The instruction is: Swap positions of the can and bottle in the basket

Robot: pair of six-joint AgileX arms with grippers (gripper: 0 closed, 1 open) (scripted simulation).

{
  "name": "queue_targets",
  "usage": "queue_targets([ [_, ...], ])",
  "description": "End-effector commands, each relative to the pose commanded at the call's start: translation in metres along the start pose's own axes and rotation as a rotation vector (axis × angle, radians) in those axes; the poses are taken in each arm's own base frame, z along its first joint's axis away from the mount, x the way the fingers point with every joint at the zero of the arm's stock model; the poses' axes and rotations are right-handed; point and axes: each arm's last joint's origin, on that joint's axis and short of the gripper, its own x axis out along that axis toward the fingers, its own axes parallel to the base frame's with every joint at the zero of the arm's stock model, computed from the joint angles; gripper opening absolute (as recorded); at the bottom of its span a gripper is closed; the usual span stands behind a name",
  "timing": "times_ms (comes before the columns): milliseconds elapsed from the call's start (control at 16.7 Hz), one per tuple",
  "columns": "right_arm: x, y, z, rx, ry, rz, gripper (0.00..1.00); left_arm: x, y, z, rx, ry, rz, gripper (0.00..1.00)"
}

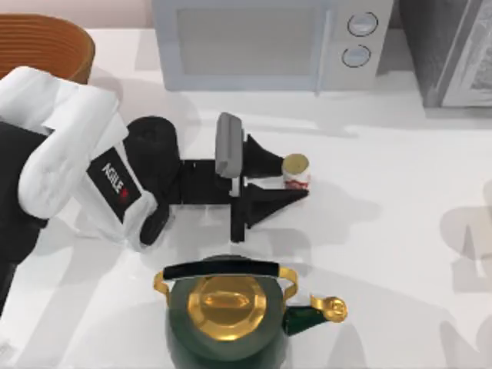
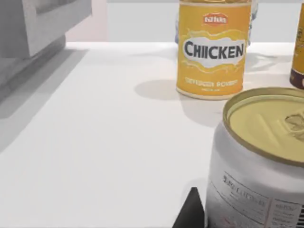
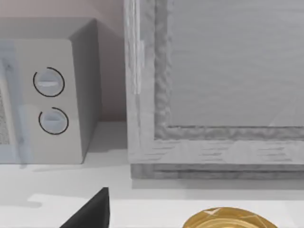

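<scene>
Two dark fingers [image 1: 270, 201] of our left gripper [image 1: 293, 178] stand spread apart, and the can [image 1: 296, 171] sits right between their tips. The can is small and white, with a red label and a dull gold top. It stands upright on the white table [image 1: 400, 231]. We cannot tell if the fingers touch it. In the left wrist view the can [image 2: 259, 161] is very close, and one dark fingertip [image 2: 192, 213] is just beside it.

Past the can, farther out from our hand, stands a yellow tin [image 2: 213, 47] with the word CHICKEN on it. It is well apart from the can. Another tin [image 2: 298, 42] peeks in beside the yellow one.

Off to one side of our hand is a green kettle [image 1: 223, 319] with a gold lid and a black handle. Off to the other side, at the back of the table, is a grey microwave [image 1: 261, 42].

Far behind our hand, past the arm, is the basket [image 1: 42, 46], at the table's far left corner. The can is well apart from it.

Our right gripper [image 3: 90, 213] is well away from the microwave [image 3: 47, 95]. We cannot tell if it is wide or narrow.
</scene>
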Motion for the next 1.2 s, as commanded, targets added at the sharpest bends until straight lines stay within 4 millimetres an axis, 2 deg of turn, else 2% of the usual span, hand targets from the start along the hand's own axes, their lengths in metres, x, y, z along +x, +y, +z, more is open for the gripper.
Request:
queue_targets([
  [480, 0.0, 0.0, 0.0, 0.0, 0.0, 0.0, 1.0, 0.0, 0.0, 0.0, 0.0, 0.0, 0.0, 0.98],
  [1080, 0.0, 0.0, 0.0, 0.0, 0.0, 0.0, 1.0, -0.0014, 0.0007, 0.0, 0.0, 0.0, 0.004, 1.0],
  [1200, 0.0, 0.0, 0.0, 0.0, 0.0, 0.0, 1.0, -0.007, 0.0046, 0.0092, 0.004, -0.001, 0.037, 1.0],
])
